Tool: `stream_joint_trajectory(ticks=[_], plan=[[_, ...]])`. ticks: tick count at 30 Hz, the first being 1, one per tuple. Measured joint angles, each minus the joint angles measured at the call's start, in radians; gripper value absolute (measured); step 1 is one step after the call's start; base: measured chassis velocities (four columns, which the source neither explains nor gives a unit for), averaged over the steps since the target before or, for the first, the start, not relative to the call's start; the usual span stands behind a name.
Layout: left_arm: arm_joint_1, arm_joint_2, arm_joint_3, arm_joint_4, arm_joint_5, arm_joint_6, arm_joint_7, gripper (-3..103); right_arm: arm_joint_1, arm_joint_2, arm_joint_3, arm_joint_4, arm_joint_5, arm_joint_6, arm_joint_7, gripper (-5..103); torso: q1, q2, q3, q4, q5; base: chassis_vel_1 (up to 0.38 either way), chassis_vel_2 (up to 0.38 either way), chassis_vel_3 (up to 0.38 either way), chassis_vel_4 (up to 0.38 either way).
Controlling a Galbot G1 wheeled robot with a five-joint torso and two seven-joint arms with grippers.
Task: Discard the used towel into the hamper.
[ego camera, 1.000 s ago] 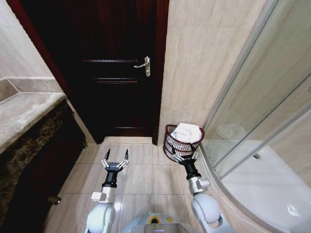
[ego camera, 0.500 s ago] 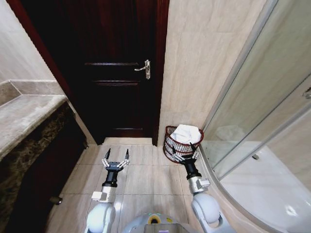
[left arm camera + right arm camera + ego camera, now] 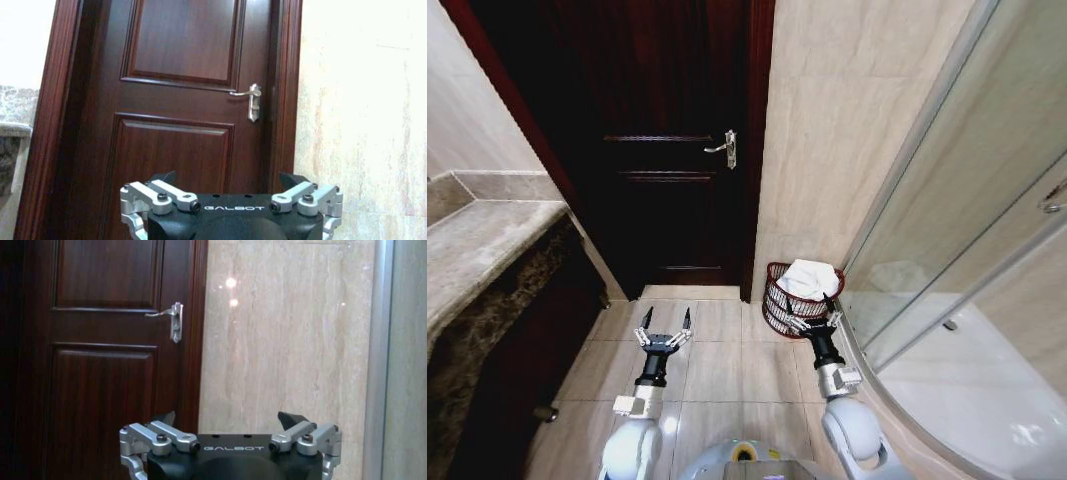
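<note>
Towel in the hamper, both our arms empty.
Our white towel (image 3: 808, 278) lies in the hamper (image 3: 787, 305); left gripper (image 3: 665, 321) and right gripper (image 3: 810, 314) hover with jaws spread.

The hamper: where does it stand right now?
In the head view the hamper stands on the floor to the robot's right, against the beige wall between the dark door and the shower glass, just beyond the right pincer.
</note>
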Motion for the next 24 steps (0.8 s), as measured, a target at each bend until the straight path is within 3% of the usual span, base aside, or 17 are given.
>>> stream_joint_trajectory(ticks=[8,14,19,24], plan=[[-0.002,0.049,-0.013,-0.017,-0.029,0.048,-0.011,100,-0.001,-0.010,0.085,-0.009,0.025,-0.002,-0.025,100,0.016,0.036,0.020,-0.0001,0.0000,0.000,0.000,0.000,0.000],[-0.002,0.102,-0.016,-0.050,-0.071,0.116,-0.007,100,0.002,0.065,0.272,0.003,0.105,-0.046,-0.147,100,0.031,0.069,0.037,0.0000,0.0000,0.000,0.000,0.000,0.000],[-0.014,0.122,-0.018,-0.064,-0.076,0.138,0.000,100,-0.034,0.065,0.327,0.052,0.189,-0.078,-0.157,100,0.042,0.092,0.050,-0.0001,-0.0002,0.000,0.000,0.000,0.000],[-0.019,0.121,-0.013,-0.071,-0.074,0.147,0.001,100,-0.071,0.063,0.329,0.082,0.193,-0.078,-0.161,100,0.053,0.115,0.062,-0.0001,-0.0001,0.000,0.000,0.000,0.000]])
